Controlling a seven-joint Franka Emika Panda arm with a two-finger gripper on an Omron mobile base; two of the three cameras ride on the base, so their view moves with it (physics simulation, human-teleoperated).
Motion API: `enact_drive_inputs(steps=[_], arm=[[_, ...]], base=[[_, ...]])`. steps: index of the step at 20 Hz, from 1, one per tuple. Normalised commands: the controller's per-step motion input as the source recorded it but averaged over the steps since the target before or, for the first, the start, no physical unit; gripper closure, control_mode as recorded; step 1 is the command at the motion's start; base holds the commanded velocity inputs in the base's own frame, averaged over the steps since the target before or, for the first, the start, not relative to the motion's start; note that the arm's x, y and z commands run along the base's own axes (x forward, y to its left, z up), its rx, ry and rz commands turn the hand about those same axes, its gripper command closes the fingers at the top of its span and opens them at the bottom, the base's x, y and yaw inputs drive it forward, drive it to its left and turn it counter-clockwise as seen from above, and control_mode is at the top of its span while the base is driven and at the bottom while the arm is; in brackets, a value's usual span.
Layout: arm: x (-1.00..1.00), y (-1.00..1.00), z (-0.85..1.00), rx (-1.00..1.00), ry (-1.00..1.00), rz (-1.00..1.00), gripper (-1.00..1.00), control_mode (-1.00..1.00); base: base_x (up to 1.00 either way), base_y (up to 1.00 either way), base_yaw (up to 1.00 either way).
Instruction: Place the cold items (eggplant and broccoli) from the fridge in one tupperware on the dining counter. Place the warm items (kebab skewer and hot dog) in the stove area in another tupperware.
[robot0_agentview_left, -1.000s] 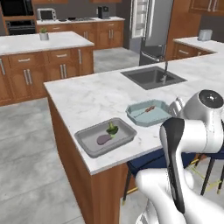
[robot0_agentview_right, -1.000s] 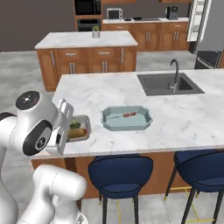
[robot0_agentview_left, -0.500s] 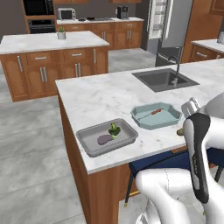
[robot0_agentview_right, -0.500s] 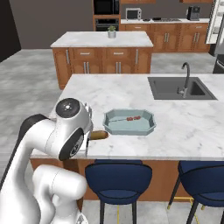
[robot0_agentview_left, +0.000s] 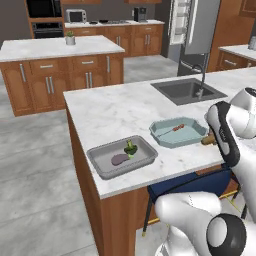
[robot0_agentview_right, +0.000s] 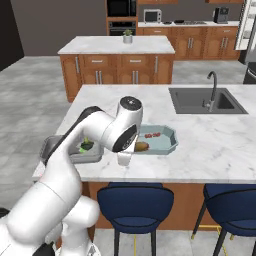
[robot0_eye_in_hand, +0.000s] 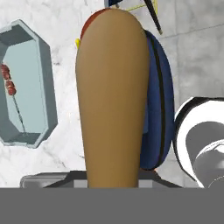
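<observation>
Hot dog (robot0_eye_in_hand: 113, 96) held in the hand (robot0_agentview_right: 134, 148); beside blue tupperware (robot0_agentview_right: 169, 142)

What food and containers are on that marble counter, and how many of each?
Tupperware: 2, grey and pale blue
Vegetables: 2, eggplant and broccoli
Kebab skewer: 1
Hot dog, held by the robot: 1
Total: 6
</observation>
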Motion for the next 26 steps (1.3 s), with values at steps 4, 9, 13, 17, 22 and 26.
enact_drive_inputs(steps=[4,9,13,17,22,26], arm=[[1.0,0.09,-0.58,-0.05,0.28,0.13,1.0,-1.0],[1.0,0.1,-0.26,-0.01,0.02,0.08,1.0,-1.0],[1.0,0.0,-0.33,0.0,0.0,0.04,1.0,-1.0],[1.0,0.0,-0.73,0.0,0.0,0.05,1.0,-1.0],[0.94,-0.08,-0.76,0.0,-0.05,0.04,1.0,-1.0],[0.89,-0.44,-0.51,0.0,-0.04,0.01,1.0,-1.0]], base=[[0.0,0.0,0.0],[0.0,0.0,0.0],[0.0,0.0,0.0],[0.0,0.0,0.0],[0.0,0.0,0.0],[0.0,0.0,0.0]])
